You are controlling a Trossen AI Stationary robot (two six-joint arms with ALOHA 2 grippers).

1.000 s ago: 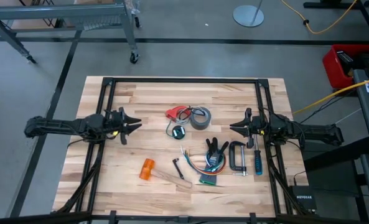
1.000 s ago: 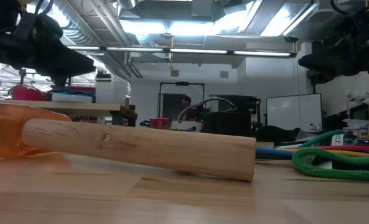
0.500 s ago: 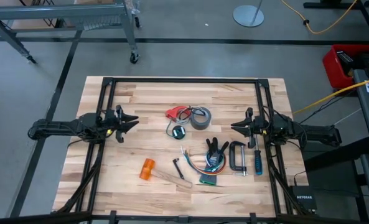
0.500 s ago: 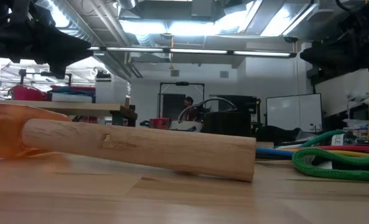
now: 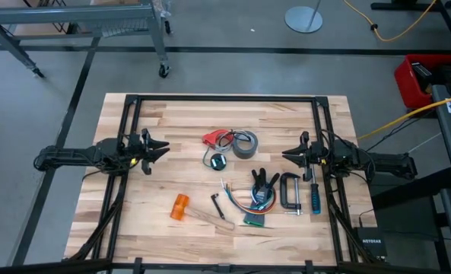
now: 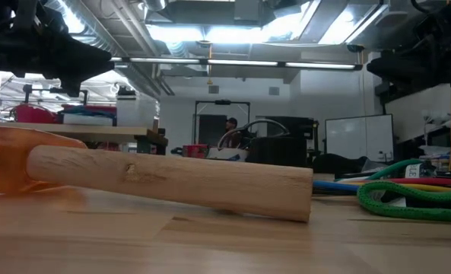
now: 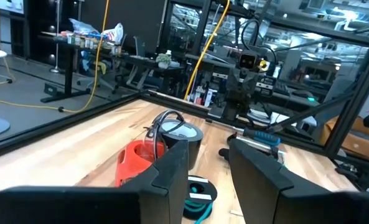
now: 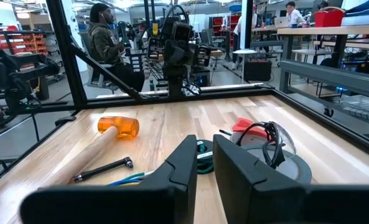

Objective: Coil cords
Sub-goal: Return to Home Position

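The cords lie mid-table. One dark cord ends in a red plastic piece (image 5: 212, 138) (image 7: 134, 163), and its loops rest on the grey tape roll (image 5: 246, 144) (image 8: 277, 162). A small black round puck (image 5: 218, 161) (image 7: 196, 198) lies flat on the wood just in front of it. My left gripper (image 5: 164, 148) (image 7: 208, 146) hovers level at the table's left side, open and pointing at the cords. My right gripper (image 5: 284, 157) (image 8: 204, 144) hovers level at the right side, facing them, with a narrow gap between its fingers. Neither holds anything.
An orange-headed mallet (image 5: 181, 206) with a wooden handle (image 6: 172, 179) lies near the front. Close to it is a black hex key (image 5: 217, 205). Coloured wires (image 5: 240, 202), black clips (image 5: 265, 181), a C-clamp (image 5: 290, 192) and a blue screwdriver (image 5: 314, 196) crowd the front right.
My left gripper has tipped up from a slight downward slant to level and risen a little. Its finger gap is the same. The cords and tools have stayed where they were.
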